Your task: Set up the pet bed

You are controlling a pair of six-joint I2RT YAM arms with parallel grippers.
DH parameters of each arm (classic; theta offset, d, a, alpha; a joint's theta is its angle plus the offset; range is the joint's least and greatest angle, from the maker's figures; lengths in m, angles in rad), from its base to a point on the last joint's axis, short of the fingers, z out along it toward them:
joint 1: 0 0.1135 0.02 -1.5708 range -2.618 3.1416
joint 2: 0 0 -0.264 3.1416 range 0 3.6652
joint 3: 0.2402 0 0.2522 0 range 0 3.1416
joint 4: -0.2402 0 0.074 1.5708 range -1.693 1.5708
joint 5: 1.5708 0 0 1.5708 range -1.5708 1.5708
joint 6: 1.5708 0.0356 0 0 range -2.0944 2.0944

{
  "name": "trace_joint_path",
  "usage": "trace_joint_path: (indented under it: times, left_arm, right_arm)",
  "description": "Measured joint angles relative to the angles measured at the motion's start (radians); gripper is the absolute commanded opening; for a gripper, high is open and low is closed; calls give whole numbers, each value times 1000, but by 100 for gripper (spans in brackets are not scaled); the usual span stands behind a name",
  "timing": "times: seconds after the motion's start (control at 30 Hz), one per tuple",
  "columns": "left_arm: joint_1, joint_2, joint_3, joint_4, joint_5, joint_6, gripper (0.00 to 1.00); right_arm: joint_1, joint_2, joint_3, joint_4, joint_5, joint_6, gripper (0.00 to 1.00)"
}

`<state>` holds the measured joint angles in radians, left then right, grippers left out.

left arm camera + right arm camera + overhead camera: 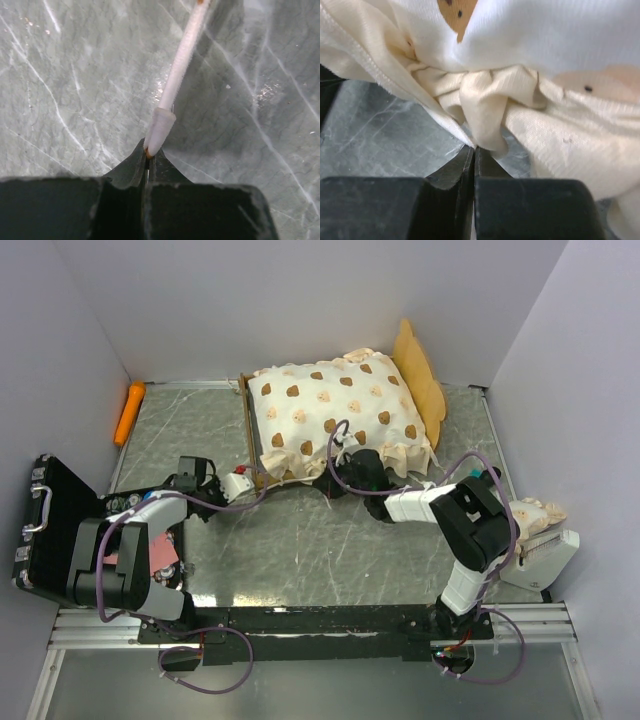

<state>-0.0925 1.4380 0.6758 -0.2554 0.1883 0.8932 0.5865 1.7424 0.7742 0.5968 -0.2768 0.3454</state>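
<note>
The pet bed (247, 425) stands at the back middle, its light-wood frame under a cream bear-print mattress (335, 410) and its wavy headboard (425, 380) on the right. My left gripper (256, 481) is shut on the end of a thin cloth tie. In the left wrist view a thin pale cloth tie runs away from the pinched jaws of the left gripper (148, 153). My right gripper (341, 462) is shut on the mattress's near ruffle (480, 100), and the cloth bunches right at the right gripper (474, 148). The matching pillow (535, 515) lies at the far right, apart from the bed.
A black hard case (45, 525) with a handle lies open at the left edge. An orange carrot-shaped toy (130, 412) rests by the back-left wall. A white box (548, 562) sits under the pillow at the right. White walls close in the marbled grey table (330, 550).
</note>
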Motion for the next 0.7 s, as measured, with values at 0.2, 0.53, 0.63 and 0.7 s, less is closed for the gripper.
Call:
trace_joint_path:
  times: [0.2, 0.53, 0.63, 0.7]
  left_arm:
    - [19, 0, 15, -19, 3, 0, 1]
    - [29, 0, 15, -24, 14, 3, 1]
    - [34, 0, 18, -56, 34, 3, 10]
    - [34, 3, 29, -115, 53, 2, 17]
  right_arm:
    - [4, 23, 68, -67, -5, -42, 0]
    - [-2, 23, 69, -109, -11, -60, 0]
    - [-5, 23, 70, -109, -43, -60, 0]
    - [-7, 23, 70, -110, -76, -60, 0]
